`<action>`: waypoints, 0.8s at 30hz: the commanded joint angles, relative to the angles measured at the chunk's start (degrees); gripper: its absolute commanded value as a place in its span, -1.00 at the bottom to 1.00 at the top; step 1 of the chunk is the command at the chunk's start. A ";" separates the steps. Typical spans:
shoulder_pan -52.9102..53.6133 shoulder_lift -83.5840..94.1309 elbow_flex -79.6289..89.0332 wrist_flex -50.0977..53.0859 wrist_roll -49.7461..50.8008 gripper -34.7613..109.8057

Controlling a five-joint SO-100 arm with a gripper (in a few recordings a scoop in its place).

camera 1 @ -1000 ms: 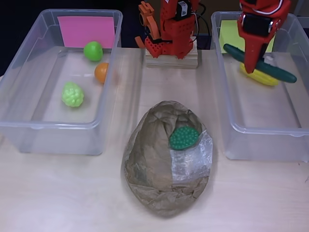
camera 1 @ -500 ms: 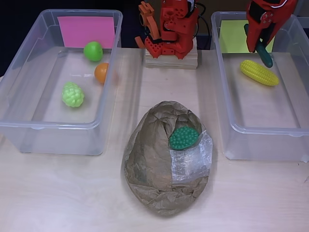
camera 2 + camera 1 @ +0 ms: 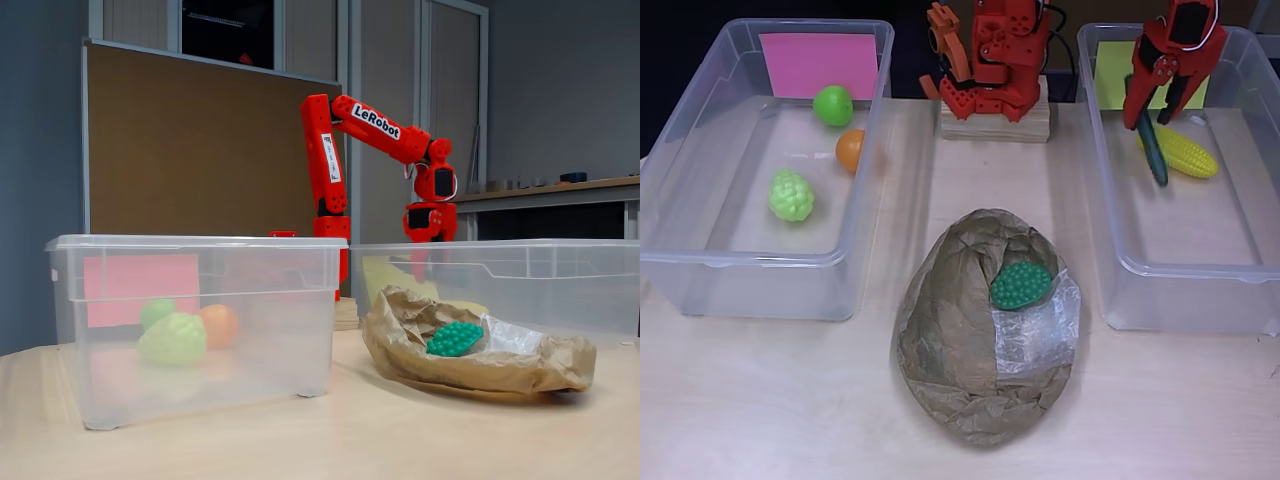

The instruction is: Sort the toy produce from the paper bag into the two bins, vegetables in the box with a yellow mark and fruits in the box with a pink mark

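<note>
Looking at the overhead view, your hand (image 3: 1160,95) sits in the upper right of the frame over the yellow-marked bin (image 3: 1240,270), fingers spread apart, with the dark green cucumber (image 3: 1153,145) just below them, apparently let go, its long axis running nearly top to bottom beside the corn (image 3: 1185,152). Your next target, the green bumpy piece (image 3: 1020,285), lies lower left of the hand, on the paper bag (image 3: 960,380), long axis tilted slightly up to the right. In the fixed view, that piece (image 3: 455,338) rests mid-right on the bag (image 3: 520,365), below and in front of the hand (image 3: 430,225).
</note>
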 commanded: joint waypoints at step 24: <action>30.67 -18.19 -66.18 24.87 -92.72 -0.08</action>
